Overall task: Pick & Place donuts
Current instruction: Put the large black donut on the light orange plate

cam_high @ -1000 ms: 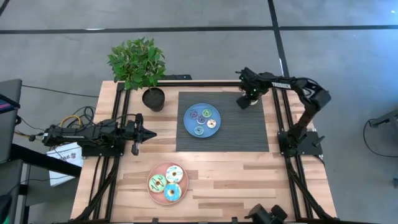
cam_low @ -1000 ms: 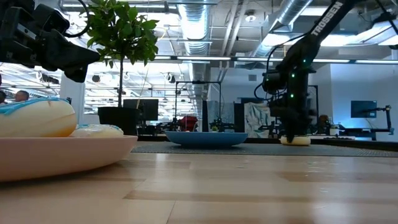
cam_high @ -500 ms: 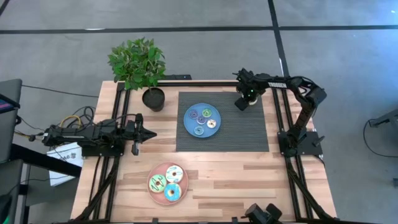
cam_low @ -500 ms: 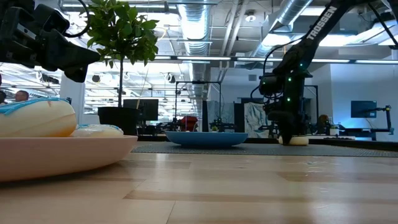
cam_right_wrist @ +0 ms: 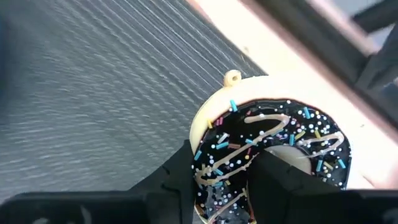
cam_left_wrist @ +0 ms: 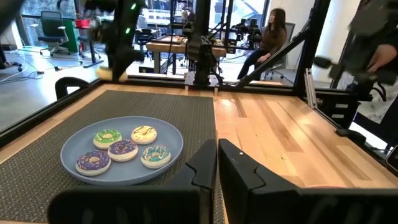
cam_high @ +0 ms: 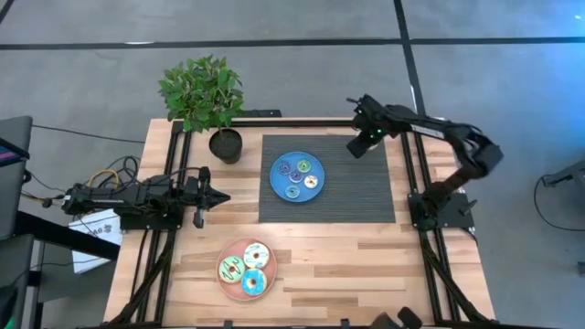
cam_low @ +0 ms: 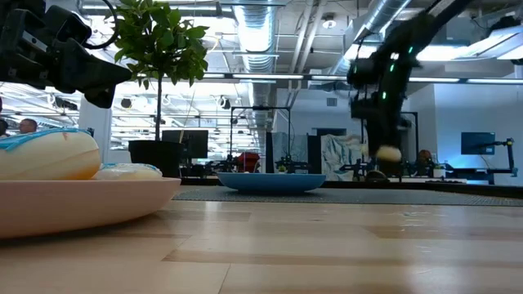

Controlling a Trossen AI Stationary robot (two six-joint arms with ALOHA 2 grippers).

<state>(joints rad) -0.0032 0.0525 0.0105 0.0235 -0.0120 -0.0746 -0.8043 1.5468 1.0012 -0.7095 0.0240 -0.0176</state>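
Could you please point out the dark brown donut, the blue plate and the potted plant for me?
dark brown donut (cam_right_wrist: pixel 273 146): right wrist view, on its sprinkled icing.
blue plate (cam_high: pixel 278 180): high view, on its bare rim.
potted plant (cam_high: pixel 225 145): high view, on its dark pot.

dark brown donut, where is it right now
The dark brown donut is held in the right gripper, lifted above the dark mat's far right corner, right of the blue plate.

Potted plant (cam_high: pixel 203 99) stands at table's (cam_high: pixel 320 256) far left corner. Dark ribbed mat (cam_high: pixel 366 196) lies at centre-far, blue plate (cam_high: pixel 277 181) on it. Pink plate (cam_high: pixel 224 260) sits near front edge. Seated person (cam_left_wrist: pixel 268 36) beyond table.
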